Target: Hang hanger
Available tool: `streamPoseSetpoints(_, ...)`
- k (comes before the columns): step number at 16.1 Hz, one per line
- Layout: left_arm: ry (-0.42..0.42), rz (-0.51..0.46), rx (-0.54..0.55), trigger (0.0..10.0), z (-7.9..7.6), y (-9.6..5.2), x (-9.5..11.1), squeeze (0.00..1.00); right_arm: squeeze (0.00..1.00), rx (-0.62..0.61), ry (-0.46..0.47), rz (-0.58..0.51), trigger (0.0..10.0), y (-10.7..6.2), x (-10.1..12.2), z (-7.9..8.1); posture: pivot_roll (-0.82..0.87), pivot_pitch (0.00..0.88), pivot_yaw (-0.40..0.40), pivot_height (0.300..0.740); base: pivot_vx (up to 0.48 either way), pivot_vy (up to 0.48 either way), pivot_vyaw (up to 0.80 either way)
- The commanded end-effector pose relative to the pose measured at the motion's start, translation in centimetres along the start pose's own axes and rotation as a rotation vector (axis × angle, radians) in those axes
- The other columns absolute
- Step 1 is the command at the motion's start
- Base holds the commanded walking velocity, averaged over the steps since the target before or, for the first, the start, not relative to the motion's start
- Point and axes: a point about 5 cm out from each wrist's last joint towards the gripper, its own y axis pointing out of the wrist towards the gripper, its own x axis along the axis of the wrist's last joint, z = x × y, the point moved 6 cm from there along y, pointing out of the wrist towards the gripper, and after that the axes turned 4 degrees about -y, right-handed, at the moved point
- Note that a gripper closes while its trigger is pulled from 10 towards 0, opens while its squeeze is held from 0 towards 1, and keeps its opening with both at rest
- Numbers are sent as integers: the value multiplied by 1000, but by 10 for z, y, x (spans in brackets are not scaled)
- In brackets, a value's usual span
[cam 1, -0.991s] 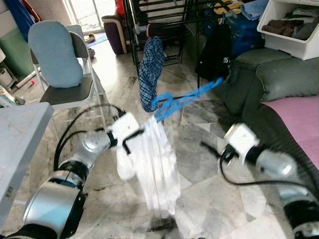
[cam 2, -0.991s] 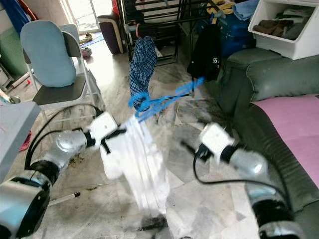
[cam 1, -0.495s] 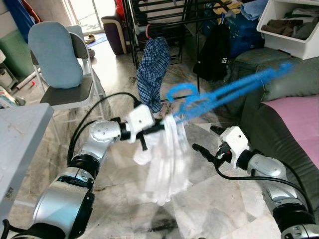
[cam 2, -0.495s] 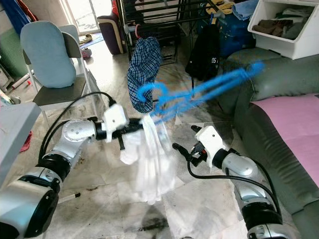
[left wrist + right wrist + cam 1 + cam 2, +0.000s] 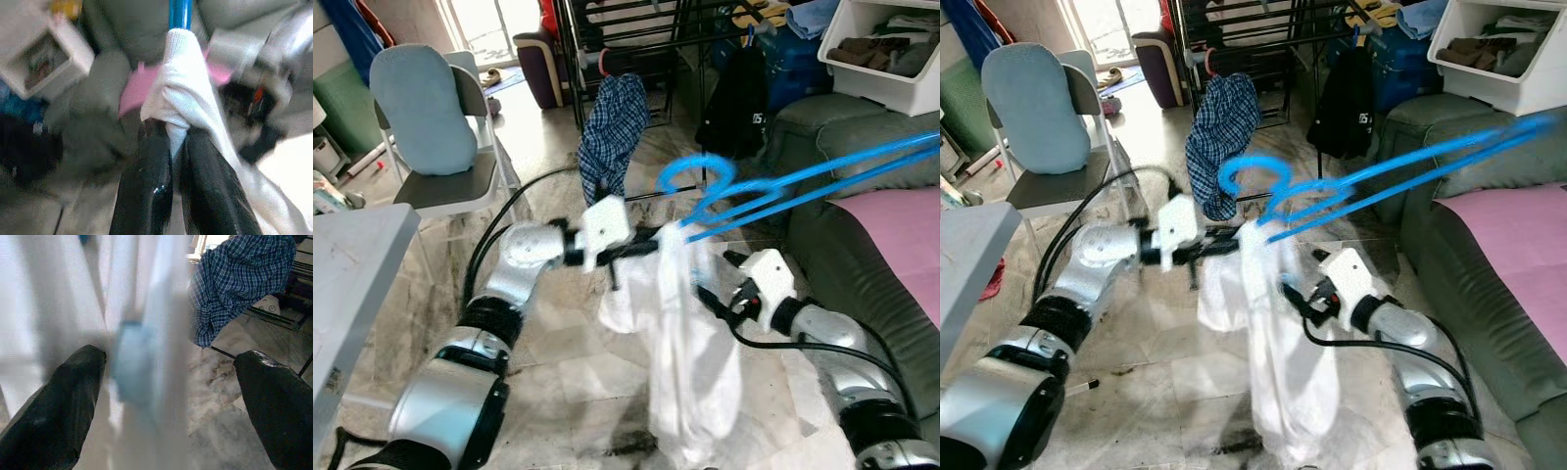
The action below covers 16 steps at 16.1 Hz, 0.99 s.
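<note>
A cluttered living room with a worn marble floor (image 5: 558,352), a dark green sofa (image 5: 862,147) and a black drying rack (image 5: 636,39) at the back. In mid-air before the robot hangs the blue hanger (image 5: 773,201), hook toward the rack, a white garment (image 5: 690,333) drooping from it. The hanger looks light and stiff but springy; the cloth is soft and will likely swing, so a hold near the neck seems best. The left gripper (image 5: 173,147) has its fingers pressed together there, pinching cloth and hanger. The right gripper (image 5: 166,382) has its fingers spread wide beside the garment. A checked shirt (image 5: 612,137) hangs on the rack; a chair (image 5: 435,127) stands on the robot's left.
</note>
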Motion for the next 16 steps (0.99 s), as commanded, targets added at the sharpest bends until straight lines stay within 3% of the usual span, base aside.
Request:
streamPoseSetpoints(1, 44, -85, -8, 0, 11, 1, 30, 0, 0, -7, 18, 33, 10000, 5, -5, 1, -184, 0, 110, 740, 0, 0, 0)
streamPoseSetpoints(4, -28, -196, 8, 0, 21, 1, 61, 0, 0, -51, 98, 210, 10000, -3, -44, 0, -178, 0, 103, 740, 0, 0, 0)
streamPoseSetpoints(6, -56, -234, 37, 549, 30, -4, 74, 0, 0, -64, 122, 280, 10000, -12, -61, 1, -179, 0, 99, 740, 0, 0, 0)
streamPoseSetpoints(7, -56, -235, 44, 1294, 32, -5, 76, 0, 0, -73, 129, 299, 7843, -15, -66, -1, -180, 0, 96, 740, 0, 0, 0)
streamPoseSetpoints(8, -52, -228, 58, 1333, 36, -8, 76, 0, 0, -94, 149, 331, 1216, -22, -74, -3, -180, 0, 96, 740, 0, 0, 0)
streamPoseSetpoints(9, -45, -198, 87, 1490, 43, -15, 74, 0, 0, -120, 160, 370, 0, -33, -84, -7, -182, 0, 93, 740, 0, 0, 0)
streamPoseSetpoints(12, -40, -142, 138, 1569, 52, -27, 64, 0, 0, -145, 160, 408, 0, -53, -93, -15, -189, 0, 91, 740, 0, 0, 0)
streamPoseSetpoints(15, -107, -27, 234, 588, 60, -50, 24, 0, 0, -270, 137, 430, 0, -85, -94, -51, -196, 0, 96, 740, 0, 0, 0)
streamPoseSetpoints(16, -141, 26, 262, 275, 57, -60, 6, 0, 0, -362, 136, 420, 0, -97, -88, -75, -196, 0, 96, 740, 0, 0, 0)
